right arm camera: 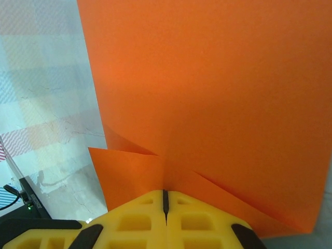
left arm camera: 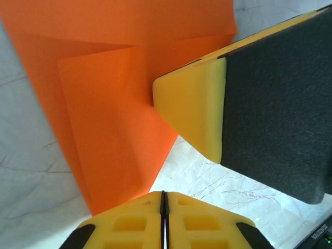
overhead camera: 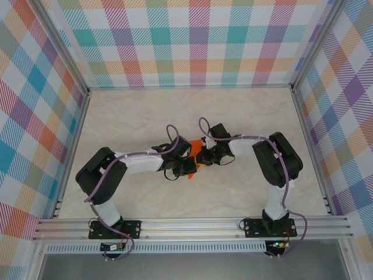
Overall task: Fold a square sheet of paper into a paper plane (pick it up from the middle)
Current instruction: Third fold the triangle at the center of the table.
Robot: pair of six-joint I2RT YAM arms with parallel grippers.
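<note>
The sheet of paper (left arm camera: 109, 119) is bright orange. The left gripper (left arm camera: 164, 199) is yellow with black bits. The table (overhead camera: 233, 198) is pale with thin grey lines. The walls (overhead camera: 192, 41) have colourful checks.

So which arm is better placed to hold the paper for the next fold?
Right, likely: the right fingers are shut on the paper, which fans out from between them. The left fingers sit slightly open at its corner; a grip there is unclear.
</note>
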